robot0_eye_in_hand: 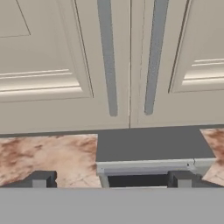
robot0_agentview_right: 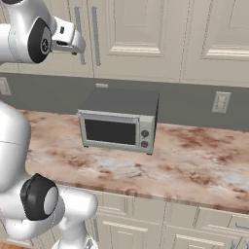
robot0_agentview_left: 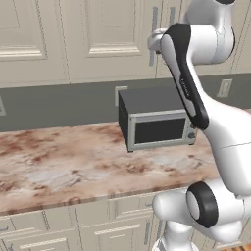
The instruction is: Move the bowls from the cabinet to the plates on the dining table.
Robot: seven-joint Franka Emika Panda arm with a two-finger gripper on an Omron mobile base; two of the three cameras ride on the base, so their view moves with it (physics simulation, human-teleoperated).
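The cabinet [robot0_agentview_left: 112, 34] [robot0_agentview_right: 136, 39] [robot0_eye_in_hand: 43, 65] hangs above the microwave with both raised-panel doors closed, so the bowls are hidden. My gripper [robot0_agentview_left: 155, 43] [robot0_agentview_right: 78, 46] [robot0_eye_in_hand: 111, 178] is raised high in front of the doors, open and empty. It points at the two long vertical bar handles [robot0_eye_in_hand: 107, 57] [robot0_eye_in_hand: 155, 57] on either side of the door seam, a short way off them. Below runs the pinkish-brown marbled top of the kitchen counter [robot0_agentview_left: 59, 162] [robot0_agentview_right: 194, 160]. The plates are out of view.
A grey microwave [robot0_agentview_left: 157, 125] [robot0_agentview_right: 119, 121] [robot0_eye_in_hand: 148, 153] stands on the stone top against the grey wall, right under my gripper. Wall outlets [robot0_agentview_left: 224, 88] [robot0_agentview_right: 220, 102] sit on the backsplash. Beige drawer fronts [robot0_agentview_left: 59, 230] [robot0_agentview_right: 194, 223] line the front edge.
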